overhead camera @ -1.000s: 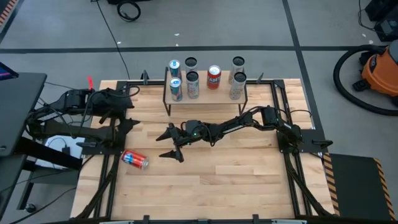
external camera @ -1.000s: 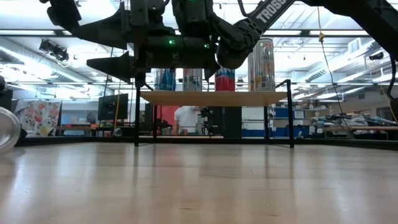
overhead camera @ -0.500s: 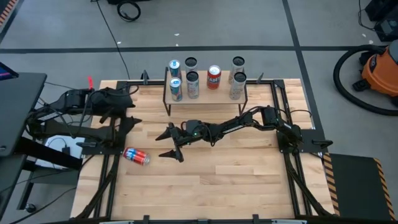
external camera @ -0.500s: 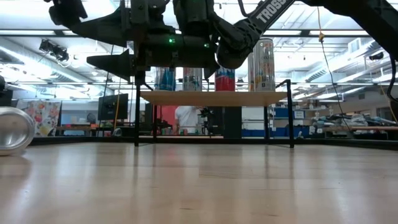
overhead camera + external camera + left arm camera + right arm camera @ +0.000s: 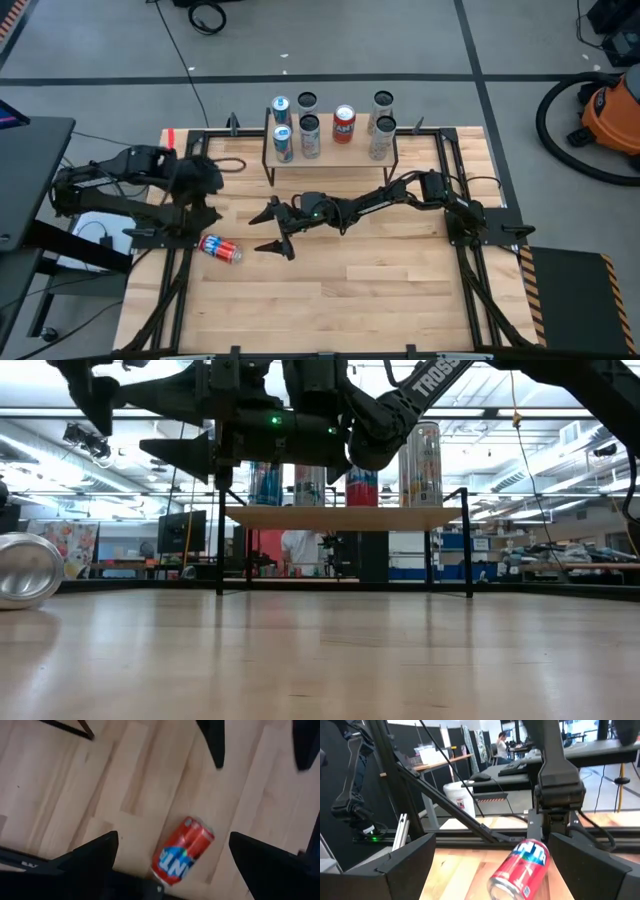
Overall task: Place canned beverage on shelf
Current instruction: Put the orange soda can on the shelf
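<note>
Spread wide with nothing between them, the fingers of the right gripper (image 5: 272, 229) are pointing toward nine o'clock in the high view, hanging above the tabletop (image 5: 380, 290) near its middle. Just past their tips, toward eight o'clock, one red and blue can (image 5: 220, 249) is lying on its side on the wood, touching neither finger; the right wrist view is showing it (image 5: 520, 869) framed between both fingers. The left gripper (image 5: 203, 195) is hovering above that can (image 5: 183, 851), its fingers likewise spread apart and gripping nothing. At twelve o'clock the shelf (image 5: 331, 150) is standing near the table's far edge, carrying seven upright cans: two blue ones (image 5: 283, 144), a red one (image 5: 344, 124) and four silver or dark-topped ones. In the low view the fallen can (image 5: 30, 569) is sitting at nine o'clock, well apart from the shelf (image 5: 345, 517).
</note>
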`<state>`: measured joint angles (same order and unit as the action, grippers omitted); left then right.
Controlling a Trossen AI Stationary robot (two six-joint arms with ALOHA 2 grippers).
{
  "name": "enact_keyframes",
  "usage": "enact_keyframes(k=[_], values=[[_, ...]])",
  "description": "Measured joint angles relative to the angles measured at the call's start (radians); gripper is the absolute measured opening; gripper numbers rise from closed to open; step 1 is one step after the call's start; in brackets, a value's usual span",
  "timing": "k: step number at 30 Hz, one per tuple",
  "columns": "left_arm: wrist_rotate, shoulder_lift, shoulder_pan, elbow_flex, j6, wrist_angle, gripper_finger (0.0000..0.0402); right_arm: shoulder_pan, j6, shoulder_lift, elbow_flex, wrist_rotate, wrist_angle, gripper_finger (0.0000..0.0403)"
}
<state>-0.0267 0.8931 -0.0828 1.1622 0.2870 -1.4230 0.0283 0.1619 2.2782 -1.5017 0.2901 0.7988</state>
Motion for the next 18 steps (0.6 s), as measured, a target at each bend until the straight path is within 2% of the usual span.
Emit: enact_keyframes(k=[5,11,18], values=[[0.005,0.023,0.07,-0.023,-0.002,-0.047,0.0392,-0.008,0.002,0.0,0.0,0.0,0.034,0.0398],[-0.005,0.024,0.163,-0.132,0.059,-0.054,0.0392,-0.012,0.003,0.0,0.0,0.0,0.039,0.0398],[-0.026,0.023,0.273,-0.263,0.113,0.02,0.0392,-0.016,0.002,0.0,0.0,0.0,0.038,0.0398]])
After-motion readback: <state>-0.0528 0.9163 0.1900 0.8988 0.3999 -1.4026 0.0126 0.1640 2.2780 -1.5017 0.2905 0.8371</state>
